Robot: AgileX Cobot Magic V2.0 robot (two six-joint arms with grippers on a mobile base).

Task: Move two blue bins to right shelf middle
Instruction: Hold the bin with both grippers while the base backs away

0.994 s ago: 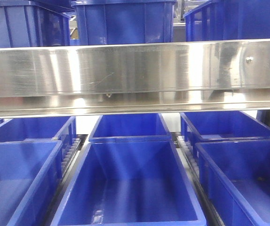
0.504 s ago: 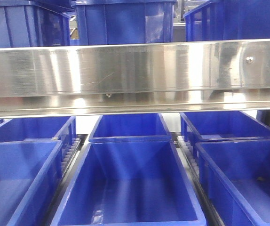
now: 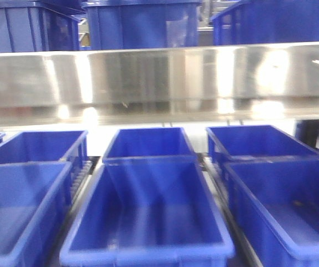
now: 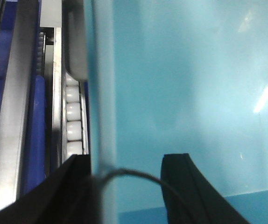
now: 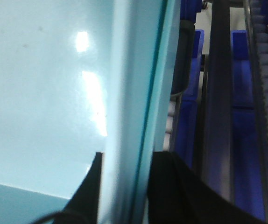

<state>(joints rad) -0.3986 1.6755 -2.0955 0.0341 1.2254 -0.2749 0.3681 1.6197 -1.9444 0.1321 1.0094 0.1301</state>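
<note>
Left fingers (image 4: 73,186) apart, astride left wall of bin (image 4: 194,93), inner finger clear of it. Right fingers (image 5: 176,191) clamp its right wall. Bin at front edge of roller shelf (image 4: 73,116), centre lane. Five neighbour bins (image 3: 26,206) whole on same level, three upper bins (image 3: 140,25) above steel beam (image 3: 159,78).

Down at the left hand (image 4: 127,161) now: a pair of matte black plastic fingers (image 4: 185,186), broad flat slabs with squared tips and softly rounded corners, and the inner one widens toward its base. A thin grey cable (image 4: 129,173) loops across from one finger to the other in a shallow arc. Over to the right hand (image 5: 130,157): same plain black fingers (image 5: 176,191), one showing as a narrow wedge with a sharp tip, the other bulkier and duller. A thin dark wire (image 5: 54,215) curls by the narrow finger's base, too blurred to trace further.
</note>
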